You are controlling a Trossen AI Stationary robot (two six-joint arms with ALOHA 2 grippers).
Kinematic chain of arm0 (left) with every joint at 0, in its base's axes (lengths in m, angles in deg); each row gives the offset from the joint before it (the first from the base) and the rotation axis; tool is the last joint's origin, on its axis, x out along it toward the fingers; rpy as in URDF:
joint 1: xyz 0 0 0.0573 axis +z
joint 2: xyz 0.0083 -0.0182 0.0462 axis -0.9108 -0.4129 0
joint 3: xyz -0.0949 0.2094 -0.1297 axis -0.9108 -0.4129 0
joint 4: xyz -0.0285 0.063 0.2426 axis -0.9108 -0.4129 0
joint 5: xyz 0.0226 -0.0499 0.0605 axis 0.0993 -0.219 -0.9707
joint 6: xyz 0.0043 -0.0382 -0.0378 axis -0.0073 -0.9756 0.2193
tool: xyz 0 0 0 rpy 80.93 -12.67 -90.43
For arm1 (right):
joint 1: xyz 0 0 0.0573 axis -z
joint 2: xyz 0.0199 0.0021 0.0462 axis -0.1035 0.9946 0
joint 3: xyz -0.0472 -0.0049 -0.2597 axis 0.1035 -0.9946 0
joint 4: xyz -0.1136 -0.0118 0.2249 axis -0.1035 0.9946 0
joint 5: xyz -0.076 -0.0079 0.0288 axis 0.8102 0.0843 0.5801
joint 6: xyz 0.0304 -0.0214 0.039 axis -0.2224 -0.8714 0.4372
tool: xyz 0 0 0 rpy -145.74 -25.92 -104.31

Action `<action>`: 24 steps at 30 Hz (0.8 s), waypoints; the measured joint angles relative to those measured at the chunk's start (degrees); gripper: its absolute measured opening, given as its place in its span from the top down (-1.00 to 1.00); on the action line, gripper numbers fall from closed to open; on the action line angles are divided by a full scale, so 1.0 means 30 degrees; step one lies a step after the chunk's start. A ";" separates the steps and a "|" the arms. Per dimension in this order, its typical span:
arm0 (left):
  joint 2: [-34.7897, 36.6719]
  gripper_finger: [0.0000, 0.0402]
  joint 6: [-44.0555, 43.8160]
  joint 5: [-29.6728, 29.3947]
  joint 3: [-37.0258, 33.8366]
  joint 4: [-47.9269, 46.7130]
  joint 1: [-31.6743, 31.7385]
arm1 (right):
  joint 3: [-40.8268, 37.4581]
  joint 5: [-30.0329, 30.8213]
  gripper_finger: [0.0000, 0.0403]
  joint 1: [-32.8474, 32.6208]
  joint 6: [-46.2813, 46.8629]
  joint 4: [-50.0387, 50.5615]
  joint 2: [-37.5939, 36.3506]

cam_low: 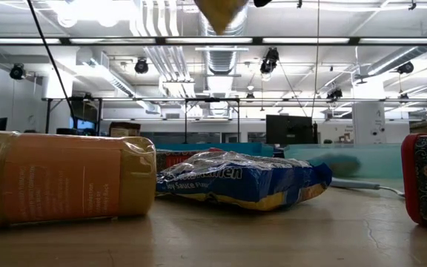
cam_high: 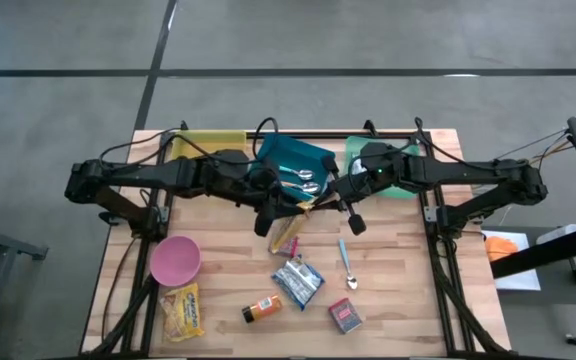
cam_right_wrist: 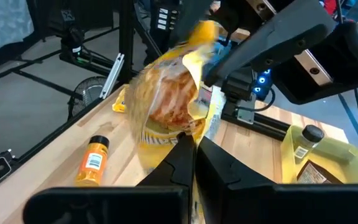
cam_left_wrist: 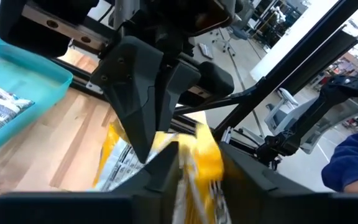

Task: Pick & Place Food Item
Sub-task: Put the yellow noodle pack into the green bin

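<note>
Orange plastic marked the nearest thing: a small orange bottle with a white label (cam_high: 261, 309), lying on its side by the front edge of the pale wooden table (cam_high: 408, 290). Just beside it a crumpled blue and silver foil packet (cam_high: 297, 281) and a small red patterned box (cam_high: 345, 316) were seen. To the front left lay a flat yellow snack packet (cam_high: 184, 311), with an empty round pink bowl (cam_high: 175, 260) behind it. A metal spoon (cam_high: 348, 265) lay near the middle.

Above mid-table, the task's item, a yellow bag of orange-brown snacks (cam_right_wrist: 166, 106), was held clear of the wood between the two arms. The right gripper (cam_right_wrist: 188, 142) was clamped on one end of it. The left gripper (cam_left_wrist: 197, 157) was set about the same end, but whether it gripped could not be told. The bag's long axis ran down and forward from both grippers, so neither arm was nearer. The coming move was judged to depend on which arm kept the bag and carried it back to a tray.

Along the far edge three trays were ranged:
- A yellow tray (cam_high: 208, 143) held a bottle (cam_right_wrist: 308, 146).
- A teal tray (cam_high: 290, 155) held metal spoons (cam_high: 306, 180).
- A green tray (cam_high: 400, 188) was mostly hidden under the right arm.
</note>
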 joint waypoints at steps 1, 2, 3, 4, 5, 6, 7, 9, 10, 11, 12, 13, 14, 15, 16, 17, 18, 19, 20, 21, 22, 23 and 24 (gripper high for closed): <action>0.0007 0.33 -0.0078 -0.0003 0.0000 0.0006 0.0001 | -0.0004 0.0000 0.96 -0.0003 -0.0004 -0.0004 0.0000; 0.0007 0.25 -0.0195 0.0007 0.0000 0.0006 0.0014 | -0.0004 0.0000 0.96 -0.0029 -0.0004 0.0001 0.0000; 0.0007 0.18 -0.0342 0.0007 0.0000 -0.0001 0.0042 | -0.0004 0.0000 0.96 -0.0029 -0.0004 0.0001 0.0000; 0.0007 0.11 -0.0417 0.0000 0.0000 -0.0008 0.0057 | -0.0004 0.0000 0.96 -0.0036 -0.0004 0.0004 0.0000; 0.0007 0.04 -0.0431 0.0001 0.0000 -0.0022 0.0073 | -0.0004 0.0000 0.96 -0.0036 -0.0004 0.0011 0.0000; 0.0007 -0.02 -0.0483 -0.0019 0.0000 -0.0016 0.0087 | -0.0004 0.0000 0.96 -0.0036 -0.0001 0.0018 0.0000; 0.0007 -0.08 -0.0496 -0.0079 0.0000 -0.0011 0.0108 | -0.0004 0.0000 0.96 -0.0036 -0.0004 0.0034 0.0000; 0.0045 -0.17 -0.0579 -0.0153 0.0000 -0.0028 0.0158 | -0.0004 0.0021 0.96 -0.0036 -0.0004 0.0159 0.0000; 0.0068 -0.21 -0.0705 -0.0162 0.0000 -0.0031 0.0209 | -0.0004 0.0040 0.96 -0.0029 -0.0001 0.0243 0.0000; 0.0094 -0.24 -0.0822 -0.0204 0.0000 -0.0031 0.0269 | -0.0004 0.0056 0.96 -0.0029 0.0017 0.0400 0.0000; 0.0156 -0.27 -0.0926 -0.0230 0.0000 -0.0031 0.0339 | -0.0004 0.0066 0.96 -0.0029 0.0127 0.0553 0.0000; 0.0219 -0.29 -0.0993 -0.0240 0.0000 -0.0031 0.0394 | -0.0011 0.0069 0.96 -0.0029 0.0321 0.0611 0.0003; 0.0255 -0.30 -0.1000 -0.0248 0.0000 -0.0024 0.0444 | -0.0011 0.0075 0.96 -0.0029 0.0480 0.0640 0.0005; 0.0300 -0.31 -0.1000 -0.0294 0.0000 -0.0010 0.0499 | -0.0011 0.0080 0.96 -0.0029 0.0588 0.0669 0.0006; 0.0406 -0.31 -0.0998 -0.0299 0.0000 -0.0050 0.0537 | -0.0011 0.0097 0.96 -0.0022 0.0676 0.0704 0.0007; 0.0458 -0.31 -0.1005 -0.0299 0.0000 -0.0074 0.0563 | -0.0011 0.0293 0.96 -0.0002 0.0813 0.0787 0.0000; 0.0550 -0.31 -0.1034 -0.0299 0.0000 -0.0056 0.0579 | -0.0011 0.0708 0.96 0.0006 0.0993 0.1004 -0.0050; 0.0697 -0.31 -0.1087 -0.0291 0.0000 -0.0093 0.0583 | -0.0011 0.1144 0.96 0.0033 0.1154 0.1396 -0.0101; 0.0823 -0.31 -0.1165 -0.0293 0.0000 -0.0118 0.0583 | -0.0011 0.1578 0.96 0.0117 0.1359 0.1792 -0.0128; 0.0951 -0.31 -0.1240 -0.0293 0.0000 -0.0111 0.0583 | 0.0025 0.1957 0.96 0.0238 0.1579 0.2207 -0.0195; 0.1109 -0.31 -0.1313 -0.0292 0.0000 -0.0126 0.0583 | 0.0062 0.2207 0.96 0.0436 0.1802 0.2760 -0.0302; 0.1216 -0.31 -0.1337 -0.0324 0.0000 -0.0133 0.0583 | 0.0062 0.2390 0.96 0.0597 0.2062 0.3258 -0.0376; 0.1366 -0.31 -0.1348 -0.0452 0.0007 -0.0228 0.0583 | 0.0062 0.2713 0.96 0.0776 0.2390 0.3548 -0.0461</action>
